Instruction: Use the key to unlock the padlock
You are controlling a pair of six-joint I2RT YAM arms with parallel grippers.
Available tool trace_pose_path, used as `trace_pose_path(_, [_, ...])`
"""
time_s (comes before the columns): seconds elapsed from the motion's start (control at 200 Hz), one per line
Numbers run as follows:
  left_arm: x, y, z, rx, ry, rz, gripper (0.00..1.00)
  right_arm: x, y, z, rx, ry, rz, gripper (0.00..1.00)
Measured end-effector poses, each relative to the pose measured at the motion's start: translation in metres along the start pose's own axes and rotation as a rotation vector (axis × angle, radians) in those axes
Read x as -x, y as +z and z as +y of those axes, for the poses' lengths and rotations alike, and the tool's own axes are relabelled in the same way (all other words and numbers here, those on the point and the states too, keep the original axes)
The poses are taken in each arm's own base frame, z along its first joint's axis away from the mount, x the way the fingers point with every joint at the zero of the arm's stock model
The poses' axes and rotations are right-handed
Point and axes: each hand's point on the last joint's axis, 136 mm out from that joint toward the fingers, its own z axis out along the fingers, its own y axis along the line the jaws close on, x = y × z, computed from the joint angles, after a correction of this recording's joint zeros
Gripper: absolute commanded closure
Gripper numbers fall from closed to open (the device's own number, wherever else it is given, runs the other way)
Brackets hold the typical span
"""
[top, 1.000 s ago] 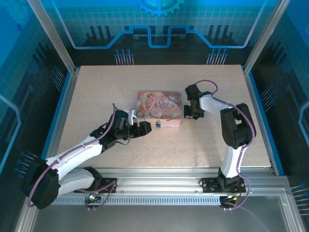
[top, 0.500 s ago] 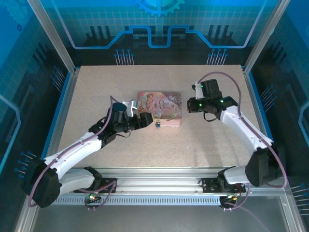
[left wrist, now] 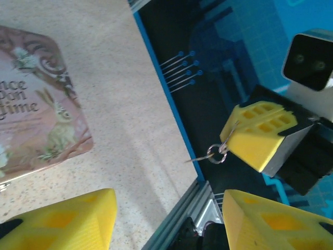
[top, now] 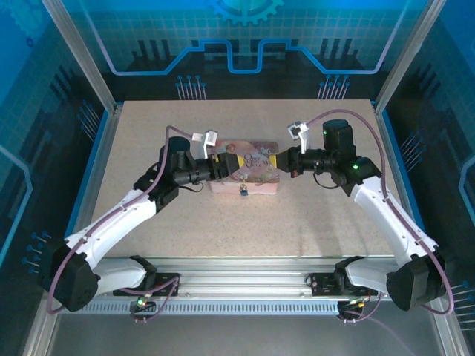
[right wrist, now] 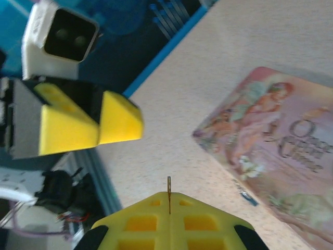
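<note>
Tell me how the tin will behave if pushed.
The tin lies flat and low on the table, so it should slide, not tip. Its crisp edges suggest stiffness. The padlock on its near side may swing.

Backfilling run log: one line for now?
left hand open | right hand shut on key | padlock at near edge of tin, untouched
</note>
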Motion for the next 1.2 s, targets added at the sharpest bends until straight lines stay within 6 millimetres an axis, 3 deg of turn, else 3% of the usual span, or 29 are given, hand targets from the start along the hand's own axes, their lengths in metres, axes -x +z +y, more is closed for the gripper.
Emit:
trace_pose_path(0.27, [0.002,0.005,-0.024,-0.096,0.028,0.054,0.55,-0.003,-0.003,0.037,0.218,-0.029,0.024,0.96])
trace_pose_path(0.475, [0.003,0.007,-0.041,-0.172,0.051,0.093,0.6,-0.012,-0.001,0.054,0.32,-0.038,0.066,0.95])
trace_pose_path(0.745, [-0.008,0.013,-0.06,-0.252,0.082,0.157,0.62,-0.02,0.006,0.057,0.355,-0.022,0.102,0.96])
trace_pose_path(0.921, [-0.013,0.017,-0.061,-0.259,0.079,0.179,0.62,-0.02,0.007,0.057,0.358,-0.021,0.104,0.96])
trace_pose_path(1.201, [-0.02,0.022,-0.069,-0.29,0.104,0.213,0.75,-0.02,0.009,0.057,0.372,-0.013,0.111,0.96])
